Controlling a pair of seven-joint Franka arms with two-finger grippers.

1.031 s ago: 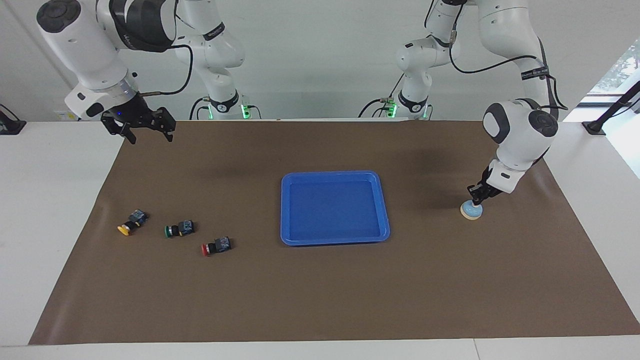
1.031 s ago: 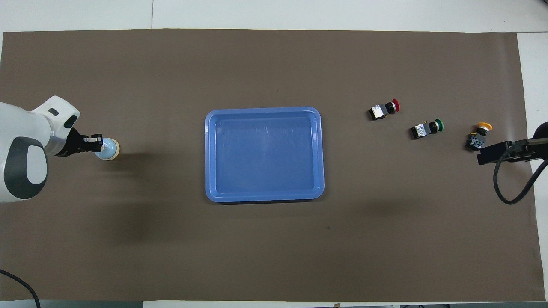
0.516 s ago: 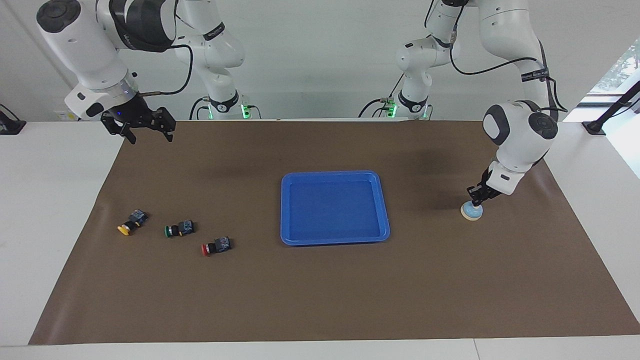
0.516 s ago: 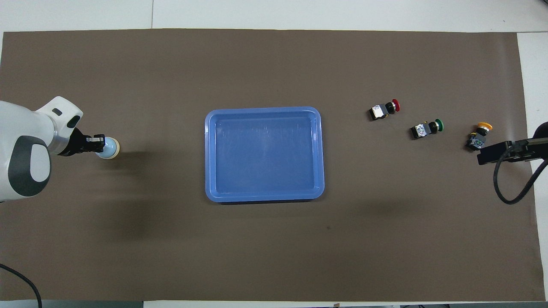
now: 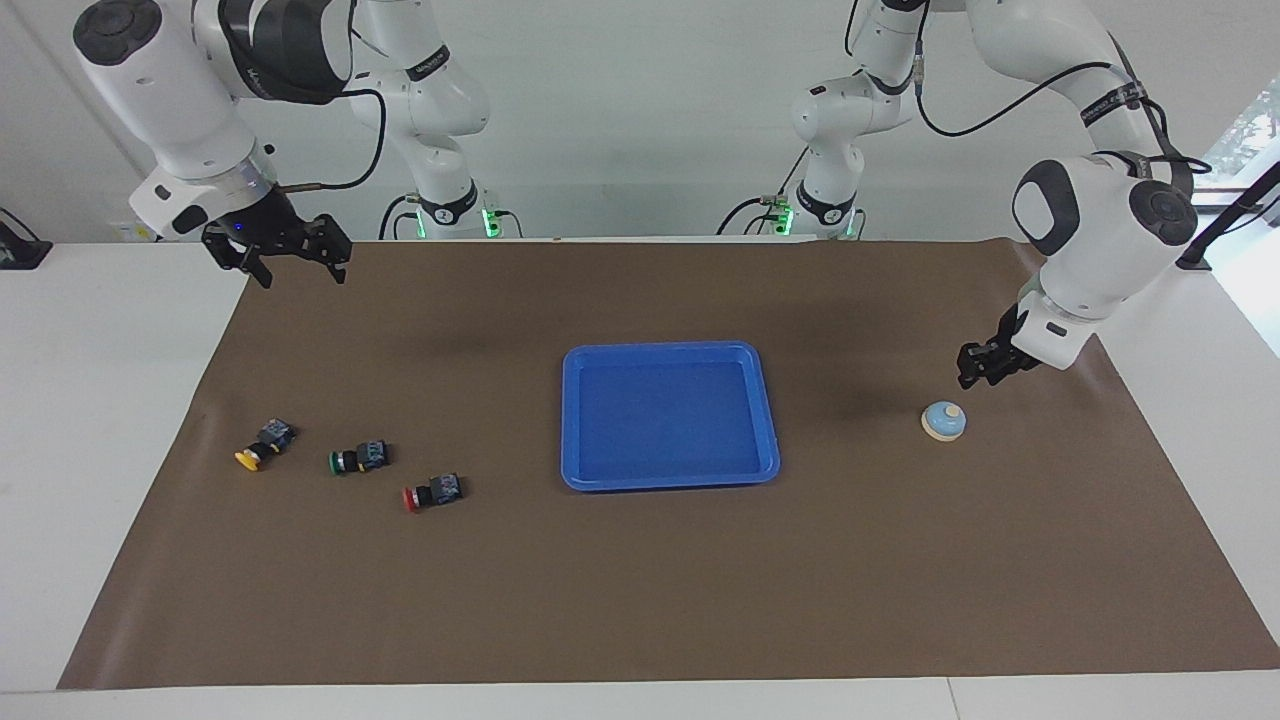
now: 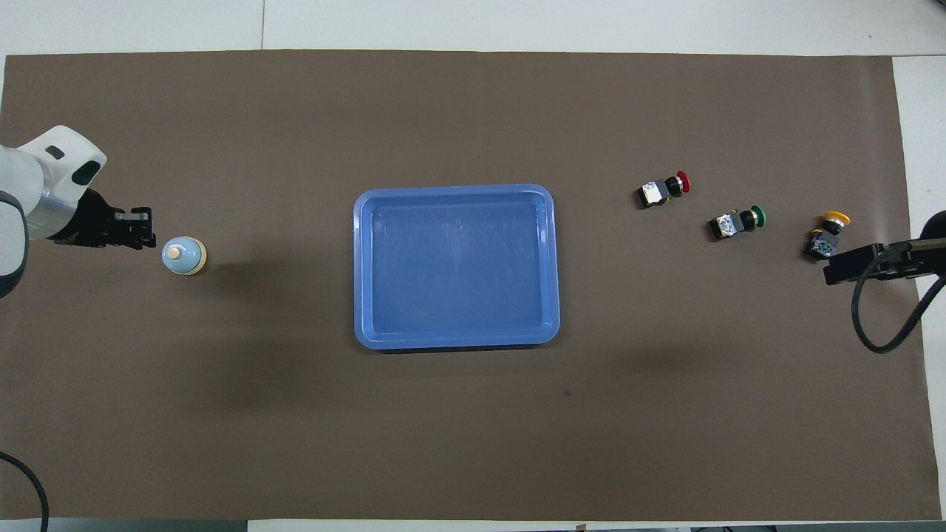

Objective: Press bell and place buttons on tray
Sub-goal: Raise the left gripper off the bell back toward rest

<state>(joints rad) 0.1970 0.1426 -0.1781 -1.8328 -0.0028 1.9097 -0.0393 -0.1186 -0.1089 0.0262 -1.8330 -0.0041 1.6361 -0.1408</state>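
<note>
The left gripper [image 5: 975, 372] hangs clear of the bell [image 5: 943, 421], just beside it at the left arm's end of the bench [image 5: 640, 590]; whether its fingers are apart cannot be told. The blue tray [image 5: 668, 480] sits mid-bench. Three buttons [image 5: 359, 458] lie in a row toward the right arm's end, where the right gripper [image 5: 300, 270] waits, spread wide.

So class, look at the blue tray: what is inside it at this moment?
Nothing shows inside the tray: its whole floor is bare and uncovered in both views. The yellow button, green button and red button all lie on the brown mat toward the right arm's end.
</note>
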